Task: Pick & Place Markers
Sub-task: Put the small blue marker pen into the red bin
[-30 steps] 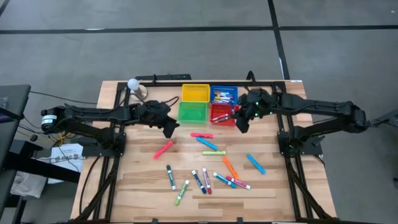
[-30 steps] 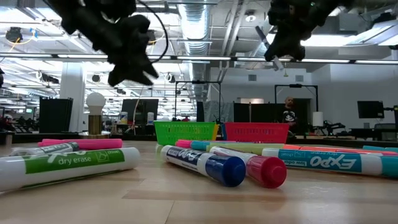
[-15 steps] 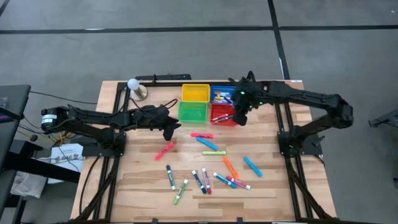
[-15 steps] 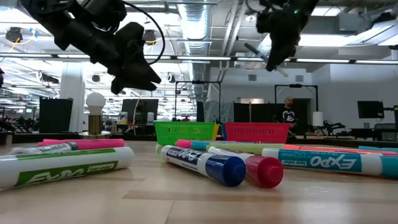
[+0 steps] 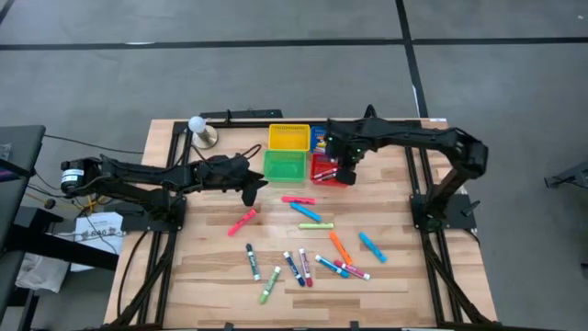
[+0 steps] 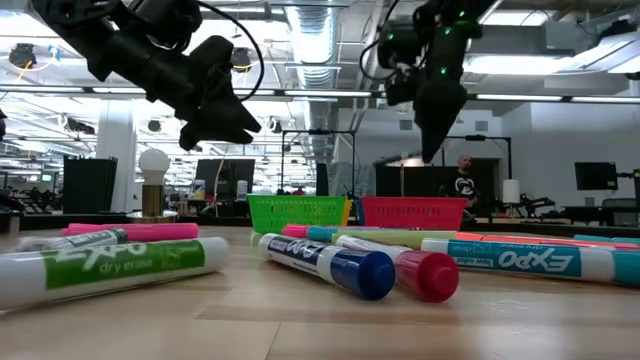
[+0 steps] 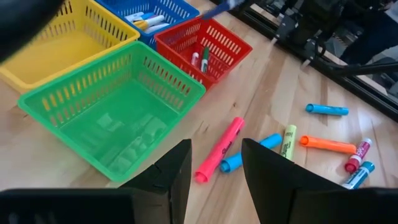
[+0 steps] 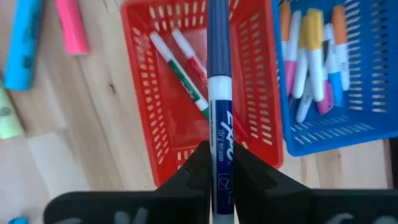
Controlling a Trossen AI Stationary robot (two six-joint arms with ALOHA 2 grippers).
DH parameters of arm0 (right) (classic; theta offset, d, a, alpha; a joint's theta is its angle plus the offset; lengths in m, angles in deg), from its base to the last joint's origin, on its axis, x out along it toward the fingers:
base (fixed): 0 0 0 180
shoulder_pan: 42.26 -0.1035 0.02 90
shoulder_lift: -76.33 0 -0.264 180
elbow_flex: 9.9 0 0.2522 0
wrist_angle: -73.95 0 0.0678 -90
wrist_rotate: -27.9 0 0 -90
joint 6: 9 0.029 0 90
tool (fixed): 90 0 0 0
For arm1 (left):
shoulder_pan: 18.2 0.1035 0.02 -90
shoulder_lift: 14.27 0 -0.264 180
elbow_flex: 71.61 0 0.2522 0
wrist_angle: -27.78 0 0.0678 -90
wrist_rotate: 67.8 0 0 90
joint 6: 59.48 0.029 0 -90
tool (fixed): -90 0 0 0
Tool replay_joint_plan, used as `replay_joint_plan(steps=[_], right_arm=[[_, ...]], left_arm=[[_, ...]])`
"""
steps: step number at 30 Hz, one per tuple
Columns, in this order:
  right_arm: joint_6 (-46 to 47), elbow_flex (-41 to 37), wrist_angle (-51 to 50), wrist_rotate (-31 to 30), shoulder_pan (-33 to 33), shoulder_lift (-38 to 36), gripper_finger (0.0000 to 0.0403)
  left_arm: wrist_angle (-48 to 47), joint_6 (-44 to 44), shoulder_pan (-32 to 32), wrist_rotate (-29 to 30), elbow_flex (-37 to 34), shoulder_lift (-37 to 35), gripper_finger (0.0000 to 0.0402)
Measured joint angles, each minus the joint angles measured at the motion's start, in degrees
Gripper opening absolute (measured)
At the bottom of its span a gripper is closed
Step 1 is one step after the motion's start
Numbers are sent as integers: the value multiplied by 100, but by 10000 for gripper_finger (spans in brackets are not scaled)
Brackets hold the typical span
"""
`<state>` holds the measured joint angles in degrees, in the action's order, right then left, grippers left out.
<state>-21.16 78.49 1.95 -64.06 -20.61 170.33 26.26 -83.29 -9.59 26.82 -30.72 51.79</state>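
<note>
My right gripper (image 5: 347, 171) hangs over the red basket (image 5: 323, 176), shut on a white marker with a blue cap (image 8: 218, 74). The red basket (image 8: 149, 124) holds two thin markers, and the blue basket (image 8: 367, 93) beside it holds several. My left gripper (image 5: 250, 190) hovers open near the green basket (image 5: 284, 165); nothing is between its fingers (image 7: 214, 180). Below it a pink marker (image 7: 219, 149) lies flat on the wood. Several more markers, such as an orange one (image 5: 339, 246), lie scattered on the near half of the table. My right gripper pinches the marker's white barrel (image 8: 219, 163) between its two fingers, toward the end away from the cap. The fingers point steeply down and the marker runs along them. Its blue cap end (image 8: 217, 37) sticks out beyond the tips, clear above the red basket.
The yellow basket (image 5: 288, 138), the blue basket (image 5: 331, 137), the green and the red one stand in a square block at the table's far middle. A white ball on a stand (image 5: 197, 125) is at the far left. Black frame rails run along both sides.
My right gripper has come down lower over the red basket. It has tipped from slanting to pointing steeply down, still shut on the marker. My left gripper dipped slightly, then kept still. The green marker nearest the low camera has rolled a little.
</note>
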Motion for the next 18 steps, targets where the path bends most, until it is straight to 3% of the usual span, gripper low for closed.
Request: replay_joint_plan(steps=[6, 18], right_arm=[[-57, -2, 78, 0, 35, 460, 46], [-177, -2, 539, 50, 74, 1061, 35]], left_arm=[[79, 0, 0, 31, 0, -2, 140], [81, 0, 0, 31, 0, -2, 140]])
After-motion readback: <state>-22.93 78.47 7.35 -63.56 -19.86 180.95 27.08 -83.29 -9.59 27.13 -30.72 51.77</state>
